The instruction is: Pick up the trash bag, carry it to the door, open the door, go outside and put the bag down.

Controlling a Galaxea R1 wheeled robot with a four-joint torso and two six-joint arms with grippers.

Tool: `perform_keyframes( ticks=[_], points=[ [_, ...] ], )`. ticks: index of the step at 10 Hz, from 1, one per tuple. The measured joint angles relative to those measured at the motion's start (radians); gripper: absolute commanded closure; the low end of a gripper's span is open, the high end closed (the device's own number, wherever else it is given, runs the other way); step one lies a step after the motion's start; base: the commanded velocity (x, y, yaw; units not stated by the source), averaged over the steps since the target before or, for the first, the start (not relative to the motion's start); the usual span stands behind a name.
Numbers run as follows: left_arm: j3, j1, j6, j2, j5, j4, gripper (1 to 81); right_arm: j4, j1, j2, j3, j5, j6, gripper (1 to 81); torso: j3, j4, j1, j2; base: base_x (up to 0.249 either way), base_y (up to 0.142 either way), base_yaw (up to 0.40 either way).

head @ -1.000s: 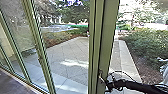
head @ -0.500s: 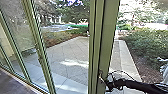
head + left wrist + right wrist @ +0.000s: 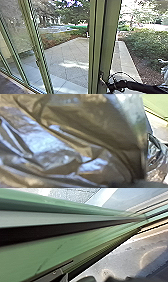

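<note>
Green metal makes the upright [image 3: 108,37] of the doorway that I have in front of me, and everything here I place by it. The trash bag [image 3: 75,144], dark and shiny, hangs in creased folds right by my left wrist, so I judge the pick-up done and the carrying to the doorway nearly so. Whether my left gripper is closed on the bag I cannot tell. My black right arm [image 3: 137,86] reaches in to the lower part of the upright, and the right gripper [image 3: 107,86] is just beside it, perhaps touching; I cannot tell whether it is open or closed. To the left of the upright are glass panels [image 3: 15,30], with a strip of dark floor [image 3: 8,86] at their foot. Beyond the upright lies the paved yard [image 3: 67,53], and to its right, past the paving, grow leafy bushes [image 3: 147,47]. I take the door to be the step in hand, though how far it stands open I can't make out. Going out and setting the bag down on the paving both look to be left.
</note>
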Motion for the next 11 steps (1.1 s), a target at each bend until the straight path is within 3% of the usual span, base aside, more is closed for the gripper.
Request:
perform_keyframes(
  ticks=[7,11],
  points=[
    [0.000,0.002,0.000,0.000,0.003,-0.004,81.1,-0.019,0.033,-0.013,-0.068,0.017,0.034,1.0,-0.001,0.000,0.004,0.001,0.067,0.000,0.000],
    [0.000,-0.001,0.000,0.000,0.002,-0.007,81.1,-0.029,0.050,-0.029,-0.074,0.019,0.042,1.0,-0.003,0.000,0.007,0.004,0.000,0.000,0.000]
  ],
)
